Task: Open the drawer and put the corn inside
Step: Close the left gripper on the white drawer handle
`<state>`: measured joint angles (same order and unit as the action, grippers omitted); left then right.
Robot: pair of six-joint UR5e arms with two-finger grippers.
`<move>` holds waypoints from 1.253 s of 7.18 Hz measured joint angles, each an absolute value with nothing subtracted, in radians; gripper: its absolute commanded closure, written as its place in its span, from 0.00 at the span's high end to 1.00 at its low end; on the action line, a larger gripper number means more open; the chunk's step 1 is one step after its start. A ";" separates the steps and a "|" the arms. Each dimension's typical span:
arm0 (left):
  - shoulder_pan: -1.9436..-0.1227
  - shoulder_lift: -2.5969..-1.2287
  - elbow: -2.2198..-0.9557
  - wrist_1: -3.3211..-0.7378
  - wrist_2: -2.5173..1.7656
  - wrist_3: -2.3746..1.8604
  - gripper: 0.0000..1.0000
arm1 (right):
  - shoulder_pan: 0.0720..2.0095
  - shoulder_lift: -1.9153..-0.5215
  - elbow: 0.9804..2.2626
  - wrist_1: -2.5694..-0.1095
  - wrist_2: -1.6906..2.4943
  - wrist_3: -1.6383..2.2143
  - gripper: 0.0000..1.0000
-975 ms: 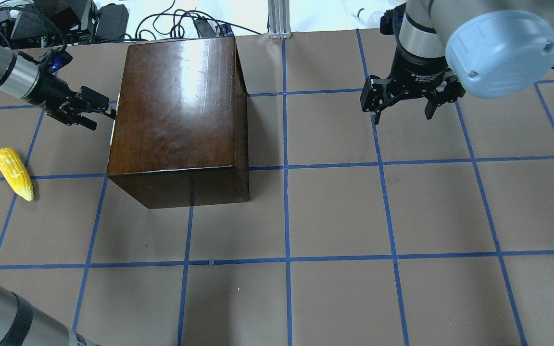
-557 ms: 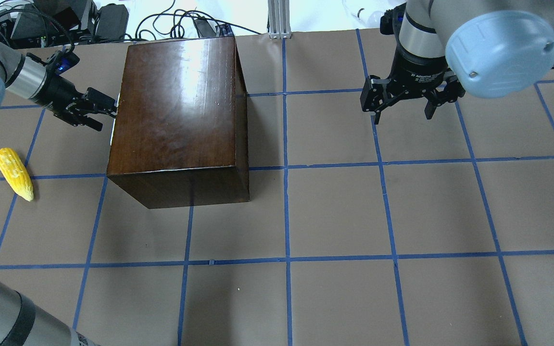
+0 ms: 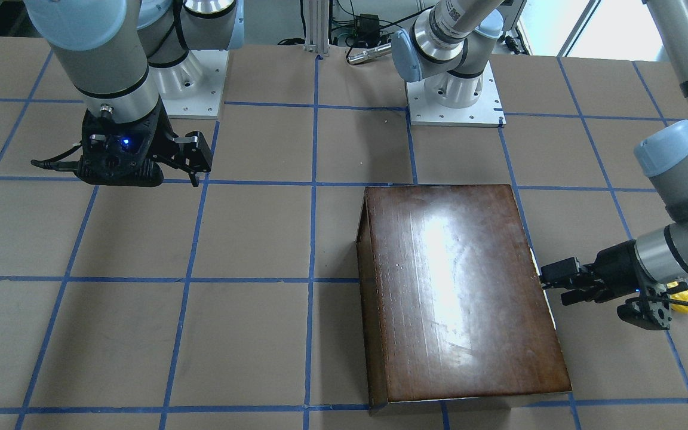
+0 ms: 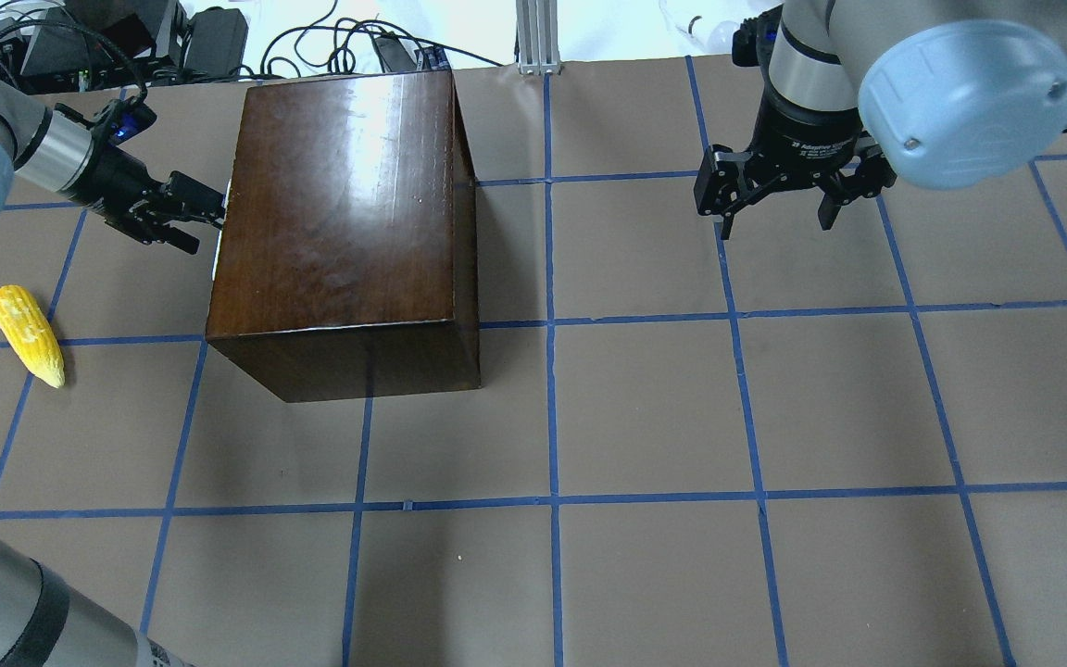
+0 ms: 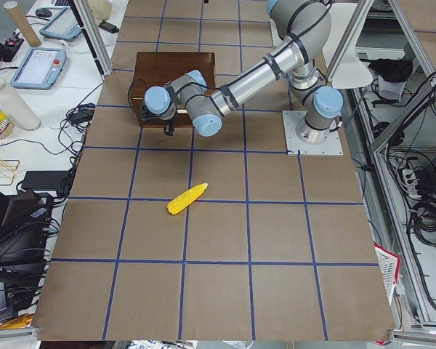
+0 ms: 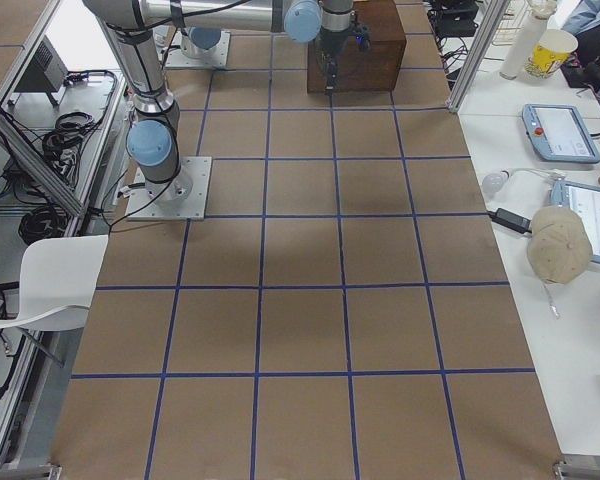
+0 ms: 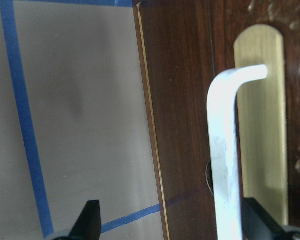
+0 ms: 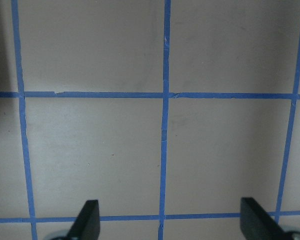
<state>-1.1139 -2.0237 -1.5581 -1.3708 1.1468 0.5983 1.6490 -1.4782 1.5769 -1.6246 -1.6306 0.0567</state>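
The dark-brown box [image 4: 348, 204] stands at the table's far left. Its drawer is closed. The left wrist view shows the drawer's dark front panel [image 7: 182, 100] with a white bar handle [image 7: 222, 150] on a brass plate. My left gripper [image 4: 207, 225] is open at the box's left face, and the handle lies between its fingers [image 7: 90, 222], nearer the right one. The yellow corn [image 4: 27, 333] lies on the table left of the box, apart from the gripper; it also shows in the exterior left view [image 5: 187, 198]. My right gripper [image 4: 774, 218] is open and empty, hovering far right.
The table is brown paper with a blue tape grid [image 4: 552, 500]. Cables and power bricks [image 4: 172, 37] lie beyond the far edge. An aluminium post [image 4: 533, 37] stands at the back middle. The right wrist view shows only bare table [image 8: 165, 125].
My left gripper has hardly moved and is still at the box's left face. The right arm, the corn and the box have not moved.
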 measured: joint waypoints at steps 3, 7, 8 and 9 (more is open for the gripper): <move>-1.111 -2.031 -1.550 -1.371 1.152 0.626 1.00 | 1.649 -1.478 1.577 -1.625 -1.631 0.057 1.00; -1.105 -2.032 -1.531 -1.372 1.175 0.643 1.00 | 1.649 -1.478 1.577 -1.626 -1.630 0.057 1.00; -1.104 -2.032 -1.527 -1.373 1.181 0.650 1.00 | 1.649 -1.478 1.577 -1.625 -1.630 0.057 1.00; -1.103 -2.032 -1.525 -1.373 1.196 0.658 1.00 | 1.649 -1.478 1.577 -1.625 -1.631 0.057 1.00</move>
<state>-1.1028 -2.0325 -1.5253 -1.3735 1.1962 0.6577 1.6490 -1.4775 1.5769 -1.6250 -1.6306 0.0568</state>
